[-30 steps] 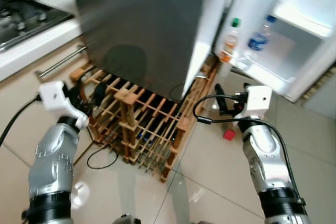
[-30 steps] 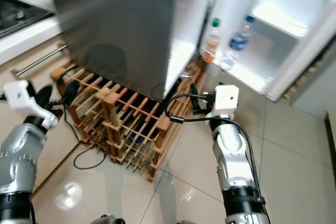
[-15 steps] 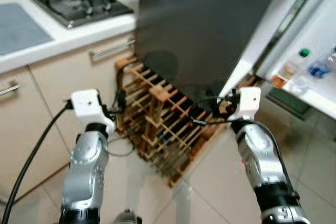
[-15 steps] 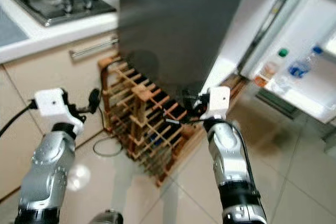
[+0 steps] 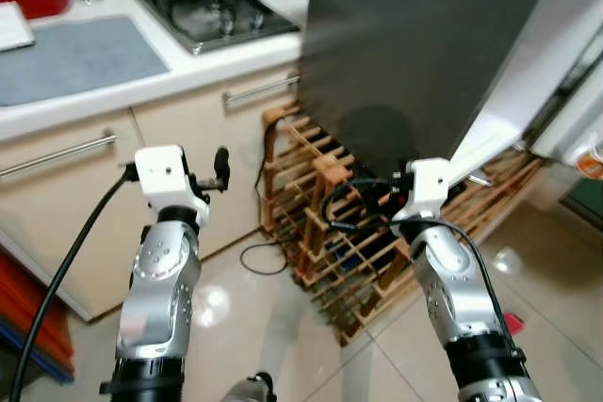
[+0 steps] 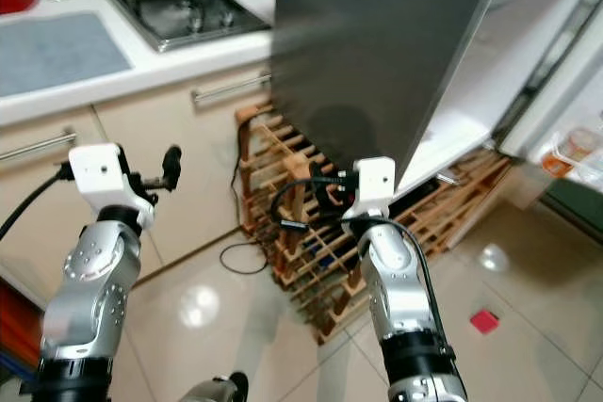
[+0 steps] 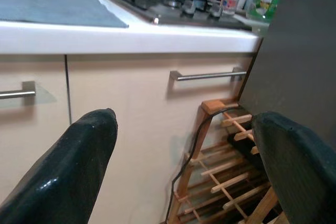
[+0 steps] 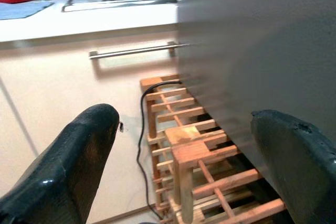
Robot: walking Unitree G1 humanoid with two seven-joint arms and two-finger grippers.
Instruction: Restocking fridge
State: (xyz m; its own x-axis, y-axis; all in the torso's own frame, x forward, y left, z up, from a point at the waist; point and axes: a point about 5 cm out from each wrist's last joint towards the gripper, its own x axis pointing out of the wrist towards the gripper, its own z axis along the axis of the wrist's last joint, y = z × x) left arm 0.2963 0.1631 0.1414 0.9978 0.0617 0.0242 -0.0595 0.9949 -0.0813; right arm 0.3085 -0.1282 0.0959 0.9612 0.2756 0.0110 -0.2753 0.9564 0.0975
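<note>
My view has swung left: the gas stove (image 5: 212, 8) shows now, and the open fridge door (image 5: 528, 82) sits far right. My left gripper (image 7: 184, 145) and right gripper (image 8: 181, 150) are both spread wide, holding nothing, before the wooden wine rack (image 5: 363, 233).

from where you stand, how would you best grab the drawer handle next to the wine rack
Grip the drawer handle at mid-bar, coming straight at the cabinet front, one finger above and one below. It is a thin horizontal bar standing off the face on end posts, so there looks to be room behind it. The left gripper is open and closer; the wine rack crowds the bar's right end.
</note>
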